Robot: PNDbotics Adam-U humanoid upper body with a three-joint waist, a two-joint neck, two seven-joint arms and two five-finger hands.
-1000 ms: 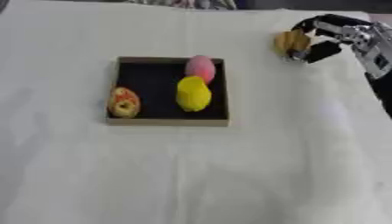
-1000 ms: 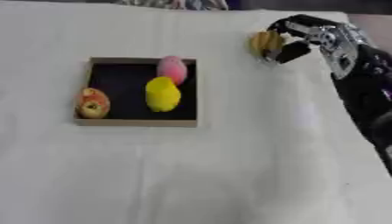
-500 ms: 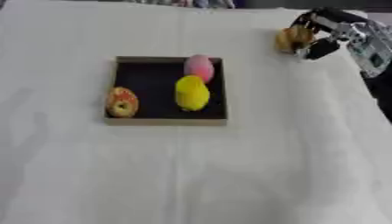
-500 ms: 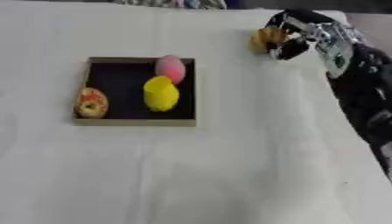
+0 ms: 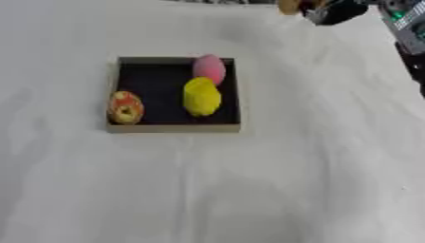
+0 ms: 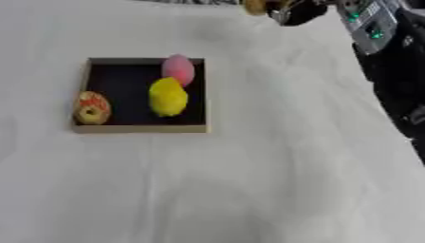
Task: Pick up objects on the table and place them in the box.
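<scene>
Your box [image 5: 174,127]: shallow rectangular tray, tan rim, black floor, flat on white table, left of centre. Inside it: pink egg-shaped item [image 5: 209,68] at far right corner, against far wall; yellow lemon-like item [image 5: 202,96] just near of pink one, touching it, beside right wall; red-and-yellow round item [image 5: 125,107] at near left, leaning on left rim. Your fourth object, small tan-brown item [image 6: 255,6], is held up in your right gripper, at top edge of view, partly hidden; shape unclear.
</scene>
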